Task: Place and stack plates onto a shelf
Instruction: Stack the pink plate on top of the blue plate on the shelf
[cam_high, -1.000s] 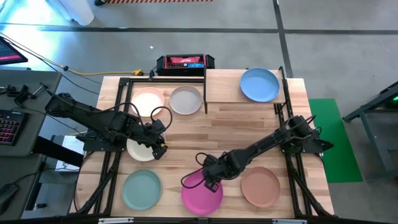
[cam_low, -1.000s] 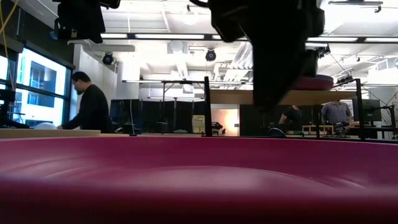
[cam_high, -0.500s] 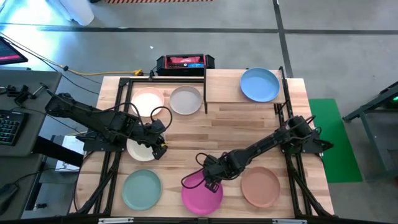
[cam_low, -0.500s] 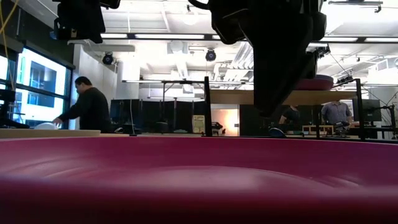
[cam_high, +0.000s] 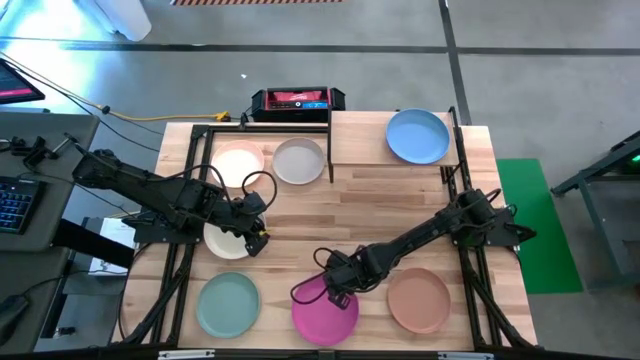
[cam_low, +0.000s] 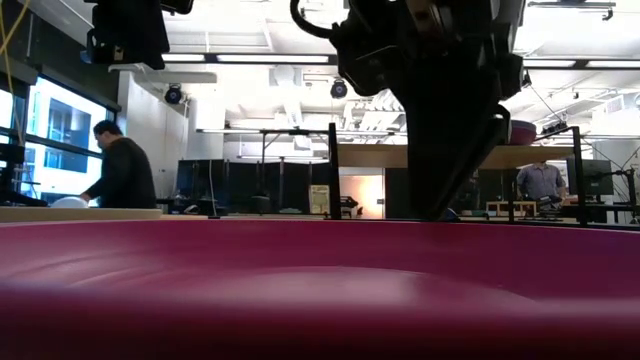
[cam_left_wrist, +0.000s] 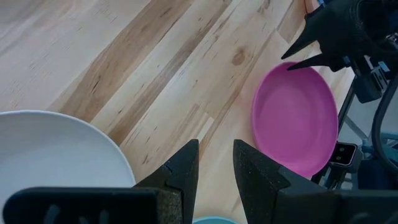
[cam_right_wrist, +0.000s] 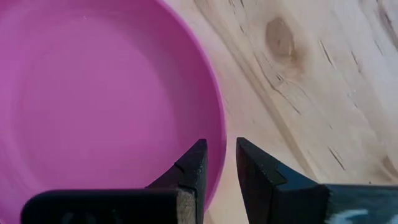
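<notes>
The work surface is a light-wood tabletop (cam_high: 380, 200) in an open workshop, with the shelf (cam_high: 360, 140) raised along its far edge and a blue plate (cam_high: 417, 135) already resting on the shelf's right half. The right gripper (cam_high: 335, 292) is positioned at the far rim of the magenta plate (cam_high: 325, 312), which lies flat near the front edge of the table between the teal-green plate (cam_high: 228, 304) and the tan-brown plate (cam_high: 418, 299). In the right wrist view the two fingers (cam_right_wrist: 193, 171) stand a narrow gap apart and straddle the plate rim, one finger over the plate's inside and the other over bare wood; they are not closed on it. The plate body therefore lies on the near side of the gripper, and the shelf lies away from it across the table. The left gripper (cam_high: 255, 238) waits over the cream plate (cam_high: 226, 240), fingers slightly parted, farther from the magenta plate than the right gripper.
</notes>
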